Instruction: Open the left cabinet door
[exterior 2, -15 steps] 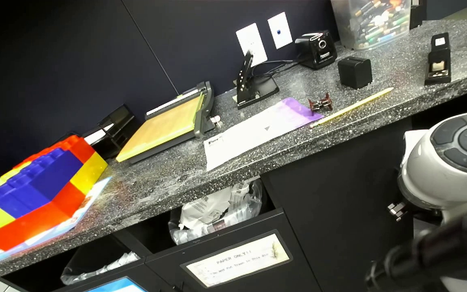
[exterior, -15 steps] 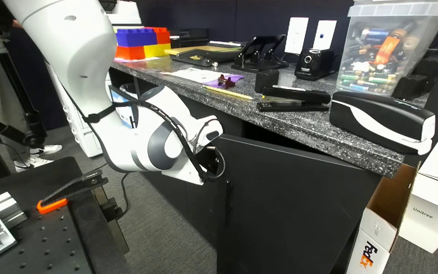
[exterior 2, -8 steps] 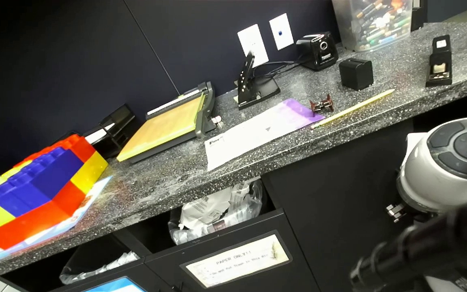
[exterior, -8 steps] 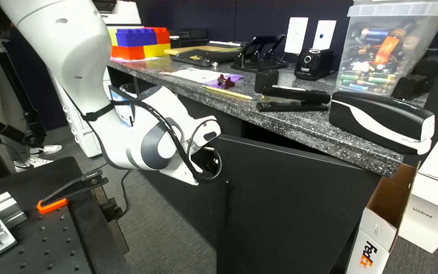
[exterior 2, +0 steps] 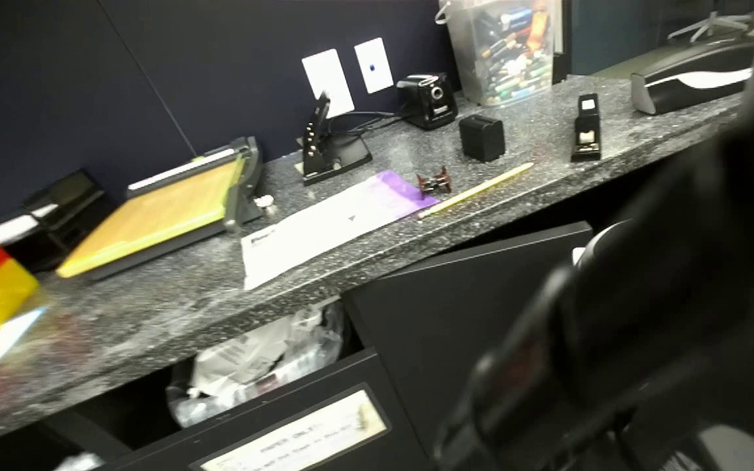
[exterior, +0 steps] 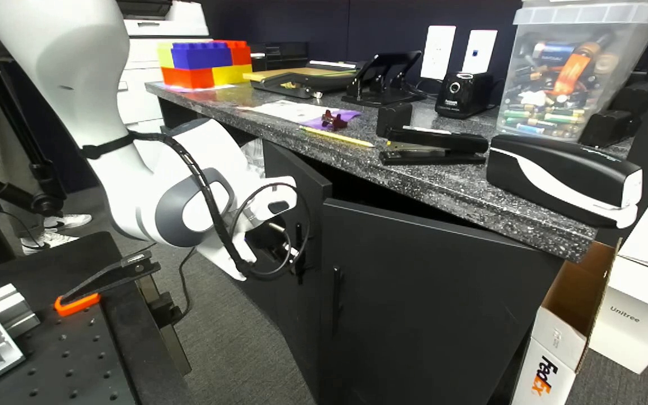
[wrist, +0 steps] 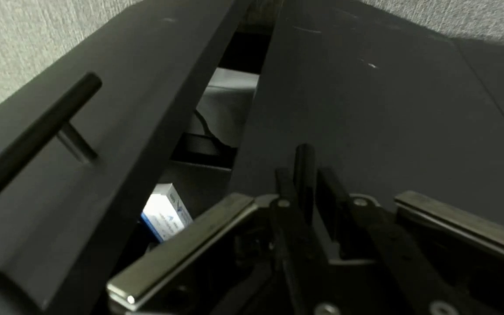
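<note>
Opening the left cabinet door likely wants a slow arc away from the right panel; your hand grips the door's handle near that panel.

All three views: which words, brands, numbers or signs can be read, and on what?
"FedEx": open box.
White box: print too blurred to read.
"PAPER ONLY": sign on black panel, blurred; smaller print unreadable.
Too small or blurred: print on the striped desk gadget, pencil sharpener, paper sheet, tub's contents and small box.
</note>
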Controlling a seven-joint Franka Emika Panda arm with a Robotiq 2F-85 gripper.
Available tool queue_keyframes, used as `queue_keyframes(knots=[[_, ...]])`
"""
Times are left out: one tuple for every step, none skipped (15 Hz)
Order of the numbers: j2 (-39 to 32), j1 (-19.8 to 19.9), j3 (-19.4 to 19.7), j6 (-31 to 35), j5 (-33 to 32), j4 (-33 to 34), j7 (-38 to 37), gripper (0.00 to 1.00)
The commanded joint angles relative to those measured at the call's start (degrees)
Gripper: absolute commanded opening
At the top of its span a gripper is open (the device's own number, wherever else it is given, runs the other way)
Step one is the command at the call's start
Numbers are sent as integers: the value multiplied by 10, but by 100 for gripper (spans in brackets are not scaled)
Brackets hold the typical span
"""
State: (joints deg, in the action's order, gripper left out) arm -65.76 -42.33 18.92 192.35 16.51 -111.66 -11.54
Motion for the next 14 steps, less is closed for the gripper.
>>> queue_keyframes(knots=[[95, 11, -88, -12, 5, -68, -11, 5], [108, 17, -104, -10, 6, -83, -17, 5], [119, 22, -117, -10, 8, -96, -24, 5], [125, 24, -127, -10, 10, -106, -30, 5], [130, 27, -137, -12, 12, -113, -37, 5], [133, 25, -139, -8, 14, -119, -39, 5], [134, 29, -140, -12, 15, -118, -40, 5], [133, 34, -139, -11, 14, -116, -39, 45], [132, 34, -139, -11, 15, -113, -39, 47], [133, 38, -142, -11, 14, -112, -38, 53], [134, 43, -144, -10, 11, -113, -36, 59], [136, 42, -141, -12, 10, -112, -33, 68], [141, 47, -142, -14, 7, -112, -30, 74], [148, 48, -138, -15, 5, -113, -26, 81]])
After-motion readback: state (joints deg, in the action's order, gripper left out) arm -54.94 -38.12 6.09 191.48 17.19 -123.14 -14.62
